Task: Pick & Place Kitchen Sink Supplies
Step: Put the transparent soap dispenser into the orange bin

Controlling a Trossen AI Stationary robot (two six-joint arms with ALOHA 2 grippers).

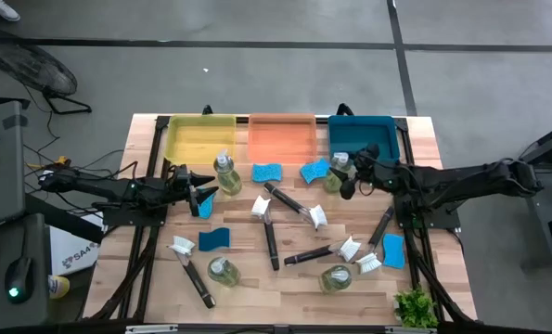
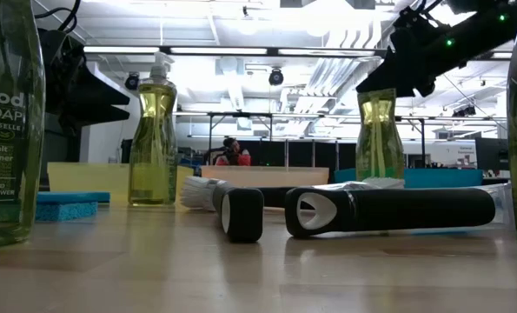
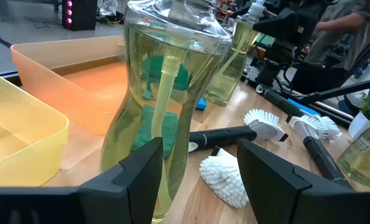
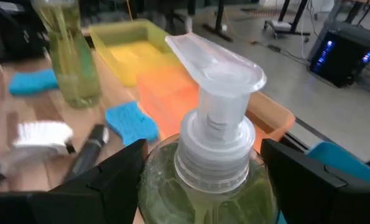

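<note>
Soap bottles are upright at both sets of fingers: my right gripper [image 4: 200,180] holds one bottle [image 1: 339,173] by the blue tray [image 1: 363,139], fingers closed around its shoulders; my left gripper [image 3: 197,168] stops just short of another [image 1: 225,174], not clamped. I judge only the left at pre-grasp; next, close squarely. Long axes vertical, pumps up.

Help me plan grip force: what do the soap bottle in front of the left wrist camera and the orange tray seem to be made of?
Soap bottle: apparently clear, glossy plastic; yellowish liquid and the dip tube show through its wall.
Orange tray: likely translucent plastic with a smooth, slightly frosted finish; light glows through its thin walls.
</note>
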